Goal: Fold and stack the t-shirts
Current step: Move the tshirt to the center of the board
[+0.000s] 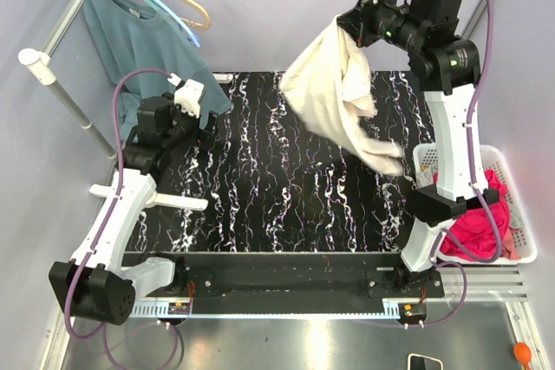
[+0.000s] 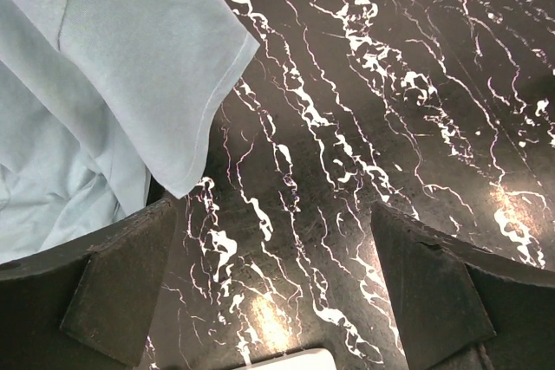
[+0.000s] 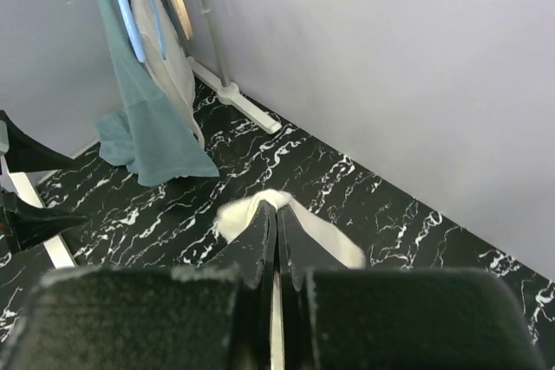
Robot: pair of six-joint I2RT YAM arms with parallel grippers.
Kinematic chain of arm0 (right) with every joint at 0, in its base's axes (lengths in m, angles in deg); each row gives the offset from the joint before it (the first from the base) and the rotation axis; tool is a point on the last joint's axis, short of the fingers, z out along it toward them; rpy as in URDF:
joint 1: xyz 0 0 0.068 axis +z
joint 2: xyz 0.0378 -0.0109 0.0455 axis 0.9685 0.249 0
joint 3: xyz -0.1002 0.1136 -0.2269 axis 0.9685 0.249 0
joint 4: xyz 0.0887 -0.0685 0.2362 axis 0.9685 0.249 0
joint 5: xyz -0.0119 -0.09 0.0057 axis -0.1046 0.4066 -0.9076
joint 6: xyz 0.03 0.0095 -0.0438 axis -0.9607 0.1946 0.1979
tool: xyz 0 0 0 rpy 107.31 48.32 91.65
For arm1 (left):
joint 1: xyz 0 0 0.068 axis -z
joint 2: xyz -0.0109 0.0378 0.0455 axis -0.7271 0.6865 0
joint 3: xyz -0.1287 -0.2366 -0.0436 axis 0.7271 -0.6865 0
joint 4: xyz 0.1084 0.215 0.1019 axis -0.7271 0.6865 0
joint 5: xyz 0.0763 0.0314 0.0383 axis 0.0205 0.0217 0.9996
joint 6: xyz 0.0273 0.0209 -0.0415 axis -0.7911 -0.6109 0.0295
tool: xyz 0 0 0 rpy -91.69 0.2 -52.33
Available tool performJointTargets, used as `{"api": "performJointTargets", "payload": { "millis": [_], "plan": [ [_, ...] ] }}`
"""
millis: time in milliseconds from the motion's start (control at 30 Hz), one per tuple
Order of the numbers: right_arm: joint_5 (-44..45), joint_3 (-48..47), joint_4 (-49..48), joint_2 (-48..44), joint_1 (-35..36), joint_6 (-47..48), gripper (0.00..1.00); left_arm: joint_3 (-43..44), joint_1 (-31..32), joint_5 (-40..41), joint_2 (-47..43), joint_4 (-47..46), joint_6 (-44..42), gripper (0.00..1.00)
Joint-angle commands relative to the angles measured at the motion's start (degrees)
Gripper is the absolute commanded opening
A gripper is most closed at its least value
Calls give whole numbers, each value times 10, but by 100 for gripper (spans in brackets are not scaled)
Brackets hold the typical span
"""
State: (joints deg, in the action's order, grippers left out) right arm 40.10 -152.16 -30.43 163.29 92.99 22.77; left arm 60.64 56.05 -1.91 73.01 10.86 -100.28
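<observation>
My right gripper [image 1: 345, 23] is shut on the cream t-shirt [image 1: 334, 93] and holds it high over the back right of the black marbled table [image 1: 260, 188]; the shirt hangs bunched, its lower end near the basket. In the right wrist view the jaws [image 3: 276, 207] are pressed together with cream cloth [image 3: 234, 214] bulging out at the tips. The magenta-pink t-shirt [image 1: 479, 223] lies crumpled in the white basket [image 1: 512, 179] at the right. My left gripper [image 1: 201, 106] is open and empty above the table's left side, its fingers [image 2: 121, 288] wide apart over bare marble.
A teal shirt [image 1: 143, 36] hangs on hangers from a white rack [image 1: 52, 67] at the back left; its sleeve [image 2: 130, 67] hangs just beside my left gripper. It also shows in the right wrist view [image 3: 147, 119]. A grey wall stands behind the table.
</observation>
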Motion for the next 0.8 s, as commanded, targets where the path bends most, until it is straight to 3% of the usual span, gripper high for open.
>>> {"api": "performJointTargets", "payload": {
  "millis": [0, 67, 100, 133, 167, 200, 267, 400, 533, 633, 767],
  "plan": [
    [-4, -32, -54, 14, 10, -12, 0, 17, 3, -1, 9, -18, -15, 99],
    [-20, -21, -43, 17, 24, -13, 4, 18, 3, -2, 17, -18, -17, 99],
    [-20, -1, -34, 15, 31, -2, 13, 19, 3, -2, 21, -18, -18, 99],
    [-19, 13, -31, 13, 41, 8, 28, 21, 3, -1, 26, -18, -19, 99],
    [-13, 44, -26, 9, 46, 20, 60, 24, 3, -2, 28, -18, -21, 99],
    [-11, 60, -19, 1, 47, 39, 77, 26, 3, -2, 30, -18, -23, 99],
    [6, 104, -10, -8, 47, 56, 100, 30, 4, -2, 35, -18, -24, 99],
    [52, 137, 62, -12, 47, 122, 100, 29, 10, -5, 37, -18, -26, 99],
    [171, 232, 110, -22, 48, 173, 100, 27, 25, 5, 53, -13, -35, 99],
    [210, 360, 88, -50, 47, 197, 96, 33, 38, 7, 79, -10, -35, 99],
    [173, 534, 2, -102, 47, 188, 95, 53, 69, 21, 120, -4, -33, 99]
  ]
}}
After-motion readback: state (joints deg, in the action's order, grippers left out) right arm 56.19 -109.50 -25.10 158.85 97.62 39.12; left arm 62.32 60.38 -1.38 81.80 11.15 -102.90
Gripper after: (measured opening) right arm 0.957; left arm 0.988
